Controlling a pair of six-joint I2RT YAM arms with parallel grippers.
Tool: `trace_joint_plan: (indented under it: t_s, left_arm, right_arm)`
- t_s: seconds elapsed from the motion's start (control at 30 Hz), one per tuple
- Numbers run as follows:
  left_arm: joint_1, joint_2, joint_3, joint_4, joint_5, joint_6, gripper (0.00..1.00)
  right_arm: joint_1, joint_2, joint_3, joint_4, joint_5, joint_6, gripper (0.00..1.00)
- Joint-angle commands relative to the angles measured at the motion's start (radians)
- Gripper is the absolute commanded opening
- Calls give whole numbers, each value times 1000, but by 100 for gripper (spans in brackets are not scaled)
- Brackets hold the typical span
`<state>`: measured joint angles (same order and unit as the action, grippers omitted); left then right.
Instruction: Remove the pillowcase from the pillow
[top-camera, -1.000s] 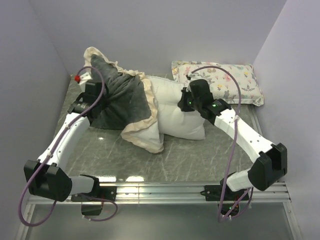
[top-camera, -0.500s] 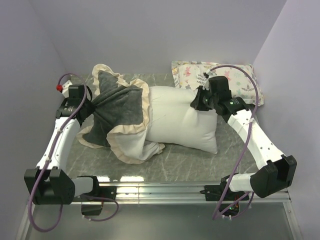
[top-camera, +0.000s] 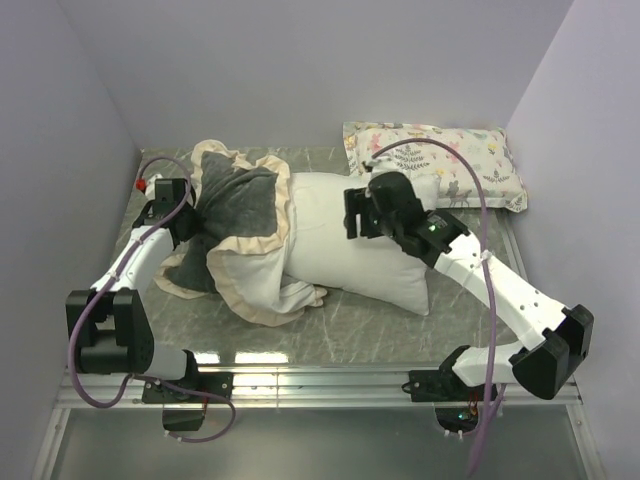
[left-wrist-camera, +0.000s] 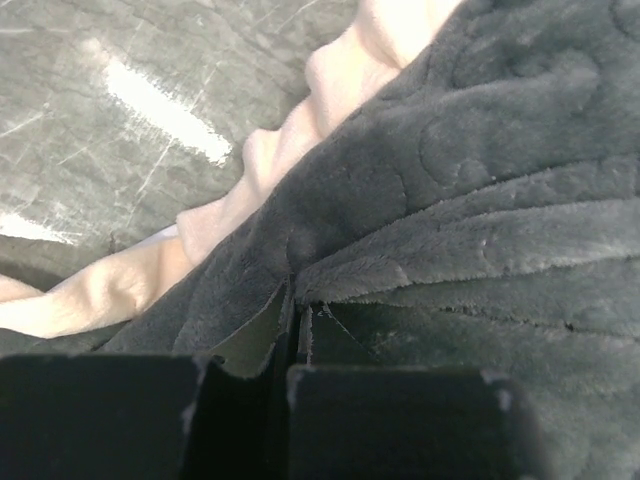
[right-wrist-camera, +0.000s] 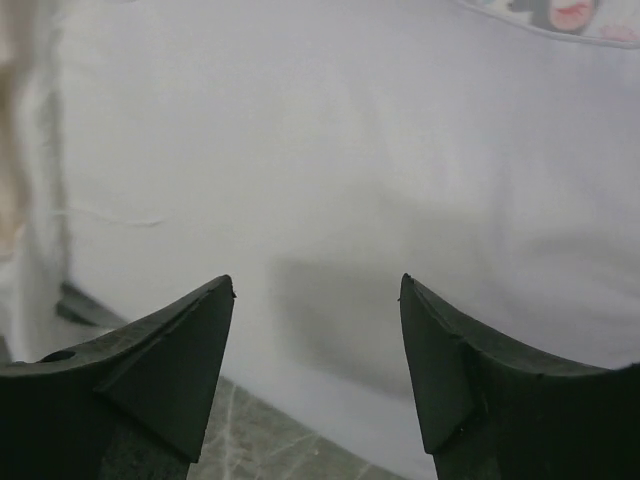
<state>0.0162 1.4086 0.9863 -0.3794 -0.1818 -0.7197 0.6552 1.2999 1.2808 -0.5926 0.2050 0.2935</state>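
Fingers of the left gripper (left-wrist-camera: 297, 318) are clenched on a fold of the pillowcase (top-camera: 243, 200). Their tips are sunk in the dark plush, so only the black bases show. Fingers of the right gripper (right-wrist-camera: 318, 292) stand spread with nothing between them, close over the pillow (top-camera: 360, 255); whether they touch it cannot be told. From above, the right wrist leaves its own fingers in sight.

The pillow's left end is hidden inside the pillowcase, and how far in it reaches cannot be made out. The left wrist view is almost all plush, with a strip of cream ruffle and a patch of the table (top-camera: 350, 320) beyond. The right wrist view shows mostly a stretch of white pillow, with a sliver of the print pillow (top-camera: 440, 160) cut off at its top edge.

The pillowcase lies bunched on the left half of the table. Its grey plush is gathered in folds toward the left gripper, cream ruffle rings its open mouth, and its pale inner face is turned out along the near side. The pillow is plain white and lies across the middle, its right part bare. The print pillow sits at the far right, just beside it.
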Motion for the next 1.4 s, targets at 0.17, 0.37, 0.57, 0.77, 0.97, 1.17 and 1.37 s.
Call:
trace_joint_plan:
  t_s: [0.17,0.37,0.57,0.77,0.97,1.17,1.37]
  left_arm:
    - [-41,-37,6,-32,-5,22,0]
    - [-55,-43,58,-55,60,69,1]
    - [-55,-132,204,-136,76,146,62]
    - [-192,-224,290,-199,-10,172,79]
    - [-438,-243,184,-159,-25,144,87]
    - [-472,-77,173,-194,8,134,75]
    - [-365,-43,222,-270,-208,86,0]
  right_arm:
    - [227,83,-49,112,94,19,80]
    - [228,280,-98,250,120,52,83]
    - [202,309,-143,300,89,110,16]
    - [193,251,-132,280,100,121,1]
    - [178,234,-112,264,74,125,0]
    - [167,236,-40,215,94,127,0]
    - [106,188,-24,149,114,121,0]
